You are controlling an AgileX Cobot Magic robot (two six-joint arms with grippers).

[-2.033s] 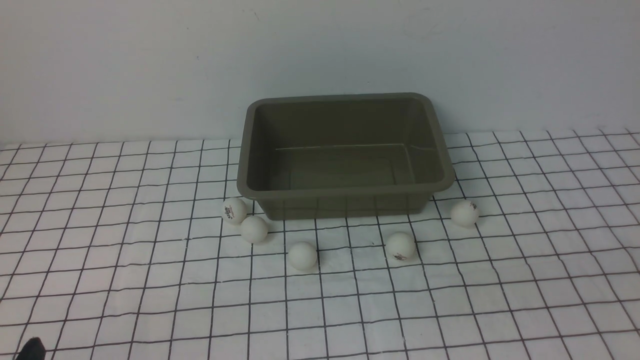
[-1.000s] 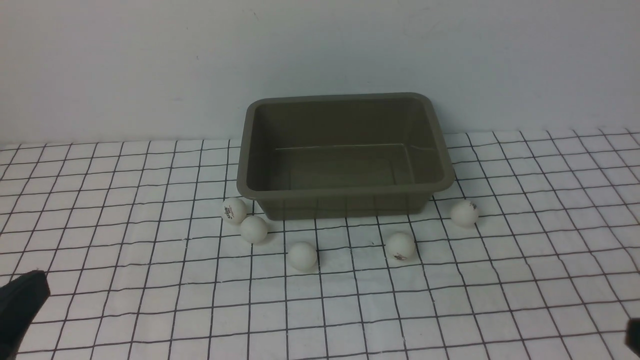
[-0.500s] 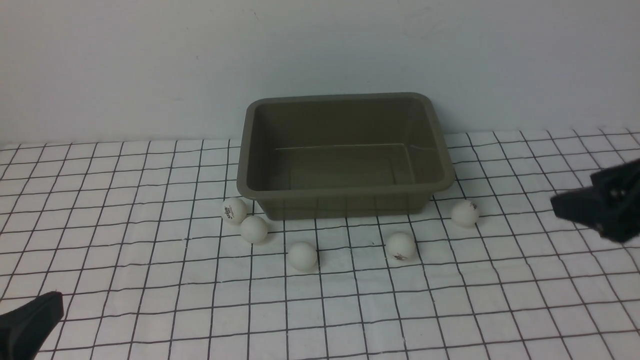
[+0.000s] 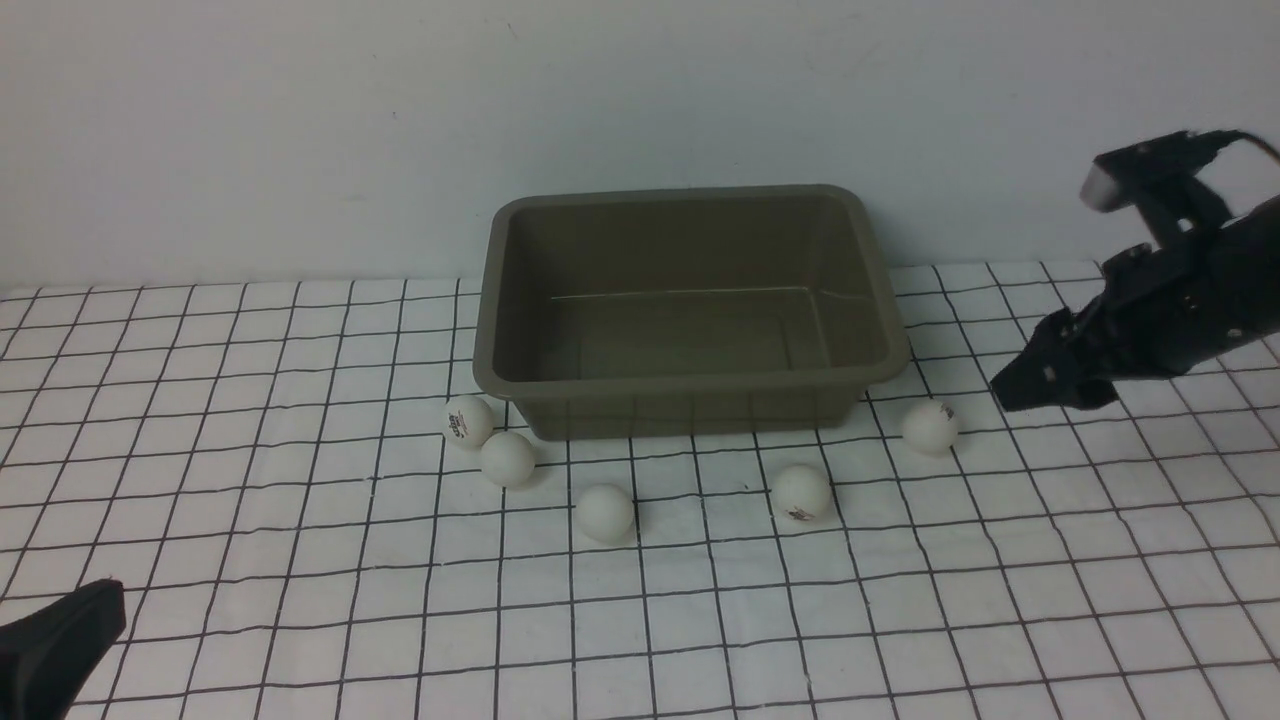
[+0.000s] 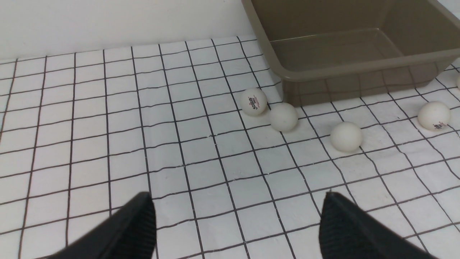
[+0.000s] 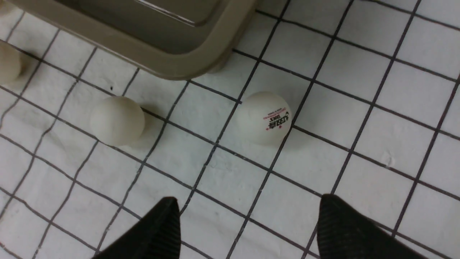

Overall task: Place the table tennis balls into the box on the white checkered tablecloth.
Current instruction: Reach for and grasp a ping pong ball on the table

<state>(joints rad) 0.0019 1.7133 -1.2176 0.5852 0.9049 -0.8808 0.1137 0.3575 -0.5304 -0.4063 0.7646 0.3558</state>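
Note:
Several white table tennis balls lie on the white checkered tablecloth (image 4: 300,560) in front of the olive-brown box (image 4: 690,385), which holds nothing. From left to right they are a logo ball (image 4: 469,420), a plain ball (image 4: 508,458), a ball (image 4: 605,512), a ball (image 4: 800,491) and the rightmost ball (image 4: 930,426). My right gripper (image 4: 1010,392) hangs just right of that last ball. In the right wrist view the right gripper (image 6: 248,203) is open, with the logo ball (image 6: 264,118) lying ahead of it. My left gripper (image 5: 237,201) is open over bare cloth at the near left, far from the balls.
A plain white wall stands right behind the box. The box's near right corner (image 6: 201,68) lies close to the rightmost ball. Open cloth stretches across the front and both sides.
My right arm has swung in from the right edge, down and leftward, to just beside the rightmost ball. The left gripper has risen and shifted a little. Balls and box have not moved.

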